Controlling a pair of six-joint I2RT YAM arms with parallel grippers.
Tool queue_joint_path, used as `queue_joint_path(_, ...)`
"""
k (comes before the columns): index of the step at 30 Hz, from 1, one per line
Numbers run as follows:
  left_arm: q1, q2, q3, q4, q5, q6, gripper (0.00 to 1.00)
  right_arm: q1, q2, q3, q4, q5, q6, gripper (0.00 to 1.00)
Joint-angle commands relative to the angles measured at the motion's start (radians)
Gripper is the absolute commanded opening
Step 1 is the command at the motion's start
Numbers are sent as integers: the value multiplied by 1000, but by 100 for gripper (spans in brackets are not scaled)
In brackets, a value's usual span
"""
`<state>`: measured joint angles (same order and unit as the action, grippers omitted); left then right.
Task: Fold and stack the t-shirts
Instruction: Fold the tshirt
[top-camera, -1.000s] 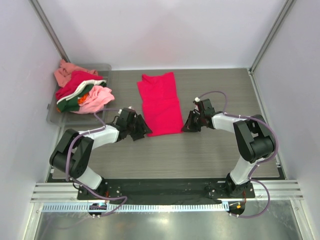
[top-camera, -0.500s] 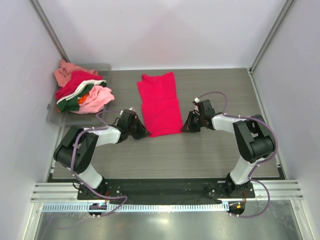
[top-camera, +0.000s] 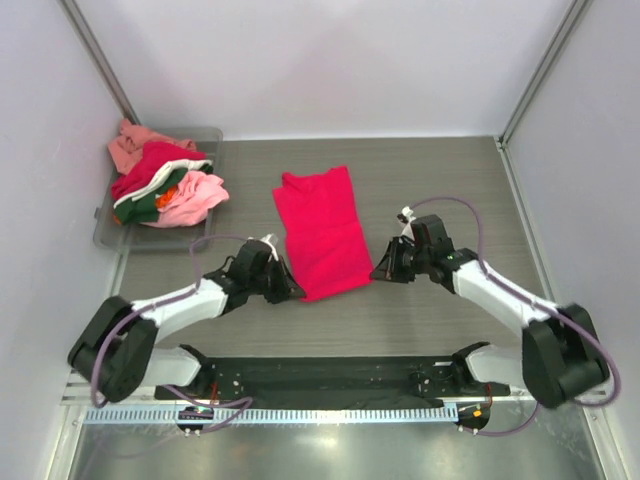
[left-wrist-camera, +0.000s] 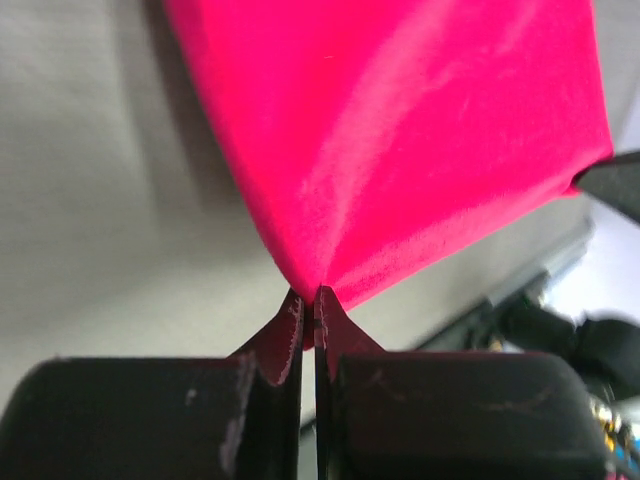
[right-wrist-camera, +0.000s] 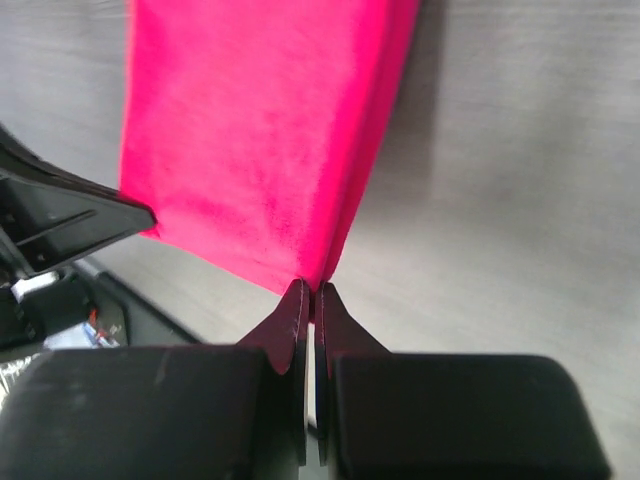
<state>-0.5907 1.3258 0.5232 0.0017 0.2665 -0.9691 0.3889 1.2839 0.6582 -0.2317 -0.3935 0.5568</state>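
A crimson t-shirt (top-camera: 322, 232), folded into a long narrow strip, lies near the middle of a grey wood-grain tabletop (top-camera: 450, 180). The left pincer (top-camera: 296, 291) is pressed together on the strip's near left corner. The right pincer (top-camera: 379, 272) is pressed together on its near right corner. From above, the black pincer bodies hide the fingertips, so the pinch itself cannot be made out there. Each wrist view shows it plainly: the two fingers meet on a small peak of red cloth, with the other arm's pincer dark at the frame's edge. At the far left, a heap of t-shirts (top-camera: 163, 185) in salmon, red, green, white, orange and light pink fills a clear bin (top-camera: 210, 133). Only the overhead view shows it, and the lower tees are hidden.
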Motion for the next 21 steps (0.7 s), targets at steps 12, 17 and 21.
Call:
queue_joint_path(12,38,-248,192,-289,166,-28,0,15,-169,317,-301,151,-23,1)
queue_joint_path(17,129,-171,299,-318,185,24,0,10,-26,478,-287,186,-38,1)
queue_joint_path(21,209,-77,383,-312,232,55,0,-1,100,585,-264,186,-41,1)
